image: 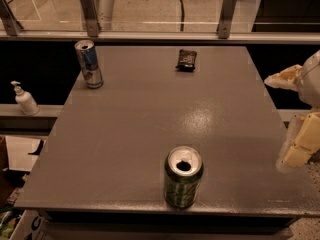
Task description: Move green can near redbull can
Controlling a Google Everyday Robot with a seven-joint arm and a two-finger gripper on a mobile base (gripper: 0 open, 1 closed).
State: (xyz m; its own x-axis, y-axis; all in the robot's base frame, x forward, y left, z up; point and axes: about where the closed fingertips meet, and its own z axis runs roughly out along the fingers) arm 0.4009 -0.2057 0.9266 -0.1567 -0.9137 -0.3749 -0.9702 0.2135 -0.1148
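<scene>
The green can [183, 178] stands upright near the front edge of the grey table [150, 119], with mottled green sides and an opened silver top. The redbull can [89, 64], slim with blue and silver panels, stands upright at the table's far left corner. The two cans are far apart. My gripper [292, 115] is at the right edge of the view, just off the table's right side, to the right of the green can. Its pale fingers [300, 146] are spread apart and hold nothing.
A dark snack packet [186, 60] lies at the table's far middle. A white pump bottle [24, 99] stands on a ledge to the left. A glass railing with metal posts [90, 11] runs behind the table.
</scene>
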